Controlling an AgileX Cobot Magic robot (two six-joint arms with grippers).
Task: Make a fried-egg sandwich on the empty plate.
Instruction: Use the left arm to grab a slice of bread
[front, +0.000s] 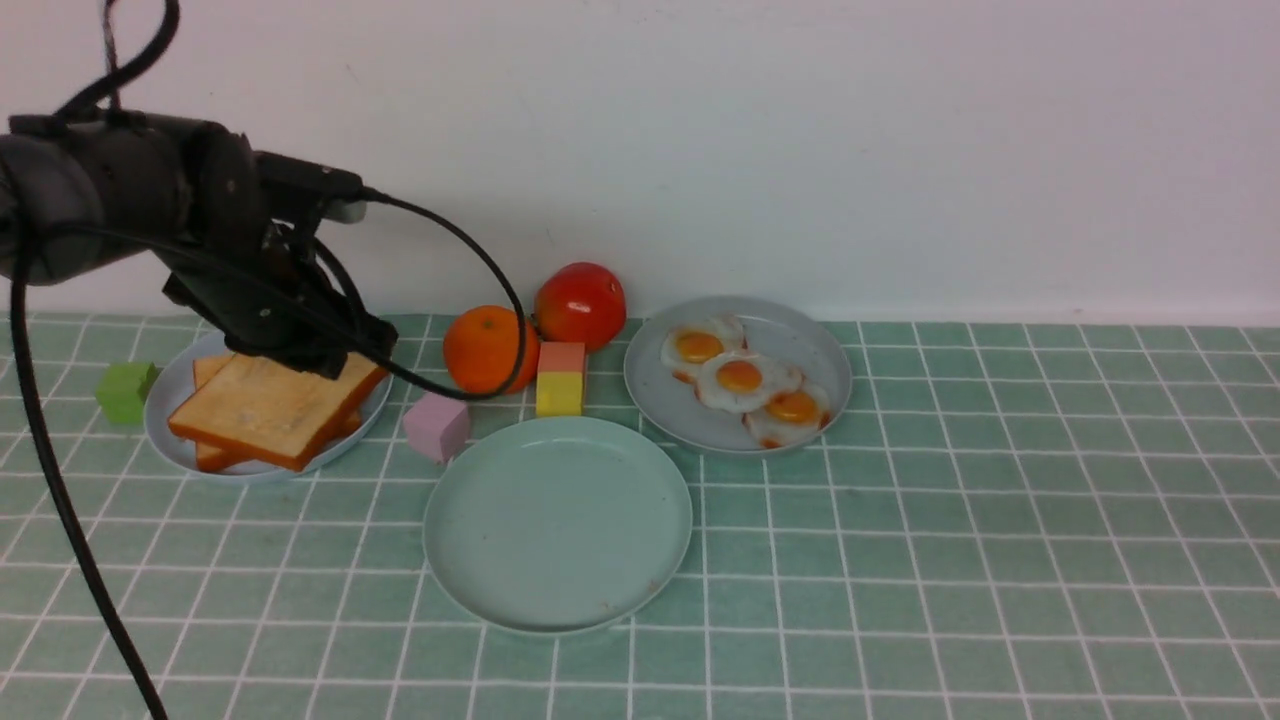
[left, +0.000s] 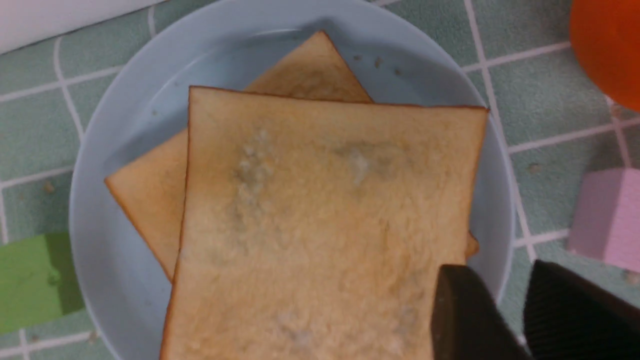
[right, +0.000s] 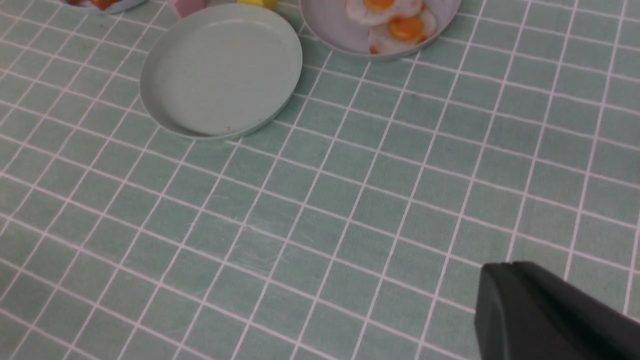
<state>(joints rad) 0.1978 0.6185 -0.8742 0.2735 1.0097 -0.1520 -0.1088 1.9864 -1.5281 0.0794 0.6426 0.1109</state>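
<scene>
Two toast slices lie stacked on the light-blue plate (front: 160, 420) at the left; the top slice (front: 265, 405) (left: 325, 225) covers most of the lower one (left: 150, 200). My left gripper (front: 350, 360) (left: 505, 270) is at the top slice's right rear corner. It is open: one finger (left: 465, 310) lies over the toast, and plate rim and table show in the gap. The mint-green plate (front: 557, 520) (right: 220, 70) is empty at the centre. Three fried eggs lie in a row on the grey plate (front: 800, 330). My right gripper (right: 505, 270) is shut above bare table.
An orange (front: 483, 348), a red tomato (front: 580, 303), a pink block (front: 437, 425) and a pink-and-yellow block (front: 560, 380) stand between the plates at the back. A green block (front: 125, 390) sits left of the light-blue plate. My left arm's black cable hangs at the left.
</scene>
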